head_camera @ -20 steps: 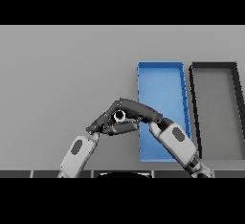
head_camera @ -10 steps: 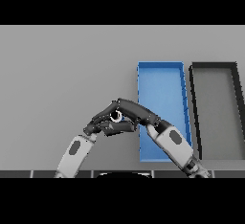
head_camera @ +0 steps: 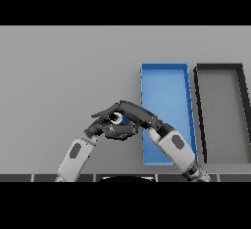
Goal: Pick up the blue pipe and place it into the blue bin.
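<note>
blue pipe [head_camera: 119,119] sits just below frame centre, mostly hidden; only a small blue patch w/ a pale round end shows between the two hands, so its long axis can't be read for sure. looks like the round end faces up toward the camera, but that's a guess.

right hand [head_camera: 135,114] is the one on it: arm comes in from lower right, hand stretches toward frame left, its fingers [head_camera: 109,111] reaching over the top of the pipe and thumb curled underneath, so the pipe appears pinched between them. whether it's lifted off the worktop [head_camera: 63,71] or resting on it, can't tell.

left hand [head_camera: 98,127] comes in from lower left and sits right beside the pipe on its lower-left side, fingers curled in, touching or nearly touching the right hand. can't tell if it's holding any part of the pipe; seems more like it's bunched up next to it.

key relation: blue bin [head_camera: 164,74] lies directly to frame right of the pipe, its left wall just beside the right hand's wrist. so the carry is a short sideways shift right, w/ enough lift to clear that wall. right hand is nearer the bin and already has the grip.

dark bin [head_camera: 218,69] stands further right, just beside the blue one; not the target.
</note>
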Controlling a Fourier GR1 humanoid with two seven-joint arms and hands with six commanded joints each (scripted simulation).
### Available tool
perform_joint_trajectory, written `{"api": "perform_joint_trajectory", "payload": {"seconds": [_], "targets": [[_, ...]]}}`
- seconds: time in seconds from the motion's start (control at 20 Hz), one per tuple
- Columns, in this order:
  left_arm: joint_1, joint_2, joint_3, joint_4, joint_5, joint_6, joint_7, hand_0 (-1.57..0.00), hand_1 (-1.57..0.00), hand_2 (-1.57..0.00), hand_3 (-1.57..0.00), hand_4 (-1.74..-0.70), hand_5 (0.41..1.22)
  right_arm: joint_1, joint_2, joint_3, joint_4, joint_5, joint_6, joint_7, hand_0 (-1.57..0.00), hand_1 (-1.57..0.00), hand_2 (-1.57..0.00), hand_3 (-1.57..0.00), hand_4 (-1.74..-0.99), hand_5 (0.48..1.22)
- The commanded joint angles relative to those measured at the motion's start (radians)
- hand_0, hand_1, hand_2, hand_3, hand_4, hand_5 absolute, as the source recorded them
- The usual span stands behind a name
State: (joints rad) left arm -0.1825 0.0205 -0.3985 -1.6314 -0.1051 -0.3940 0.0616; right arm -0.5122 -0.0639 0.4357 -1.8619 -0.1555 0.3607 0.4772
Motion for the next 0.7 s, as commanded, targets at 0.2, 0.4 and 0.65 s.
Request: {"api": "perform_joint_trajectory", "payload": {"seconds": [0.2,0.4,0.65], "targets": [[0.007,0.000,-0.013,0.011,-0.024,0.022,-0.017,-0.04,-0.04,-0.04,-0.03,-0.94,0.495,0.026,0.040,-0.039,-0.013,-0.060,0.012,0.007,-1.57,-1.57,-1.57,-1.57,-1.741,1.220],[0.001,0.011,-0.008,0.029,-0.031,0.023,0.002,-0.02,-0.01,-0.01,-0.01,-0.91,0.470,-0.065,0.084,-0.117,-0.044,-0.200,-0.052,0.114,-1.57,-1.57,-1.57,-1.57,-1.741,1.221],[-0.010,0.007,-0.010,0.038,-0.022,0.013,0.028,0.00,0.00,0.00,0.00,-0.91,0.441,-0.309,-0.046,-0.235,0.004,-0.443,-0.143,0.117,-1.57,-1.57,-1.57,-1.57,-1.741,1.221]]}}
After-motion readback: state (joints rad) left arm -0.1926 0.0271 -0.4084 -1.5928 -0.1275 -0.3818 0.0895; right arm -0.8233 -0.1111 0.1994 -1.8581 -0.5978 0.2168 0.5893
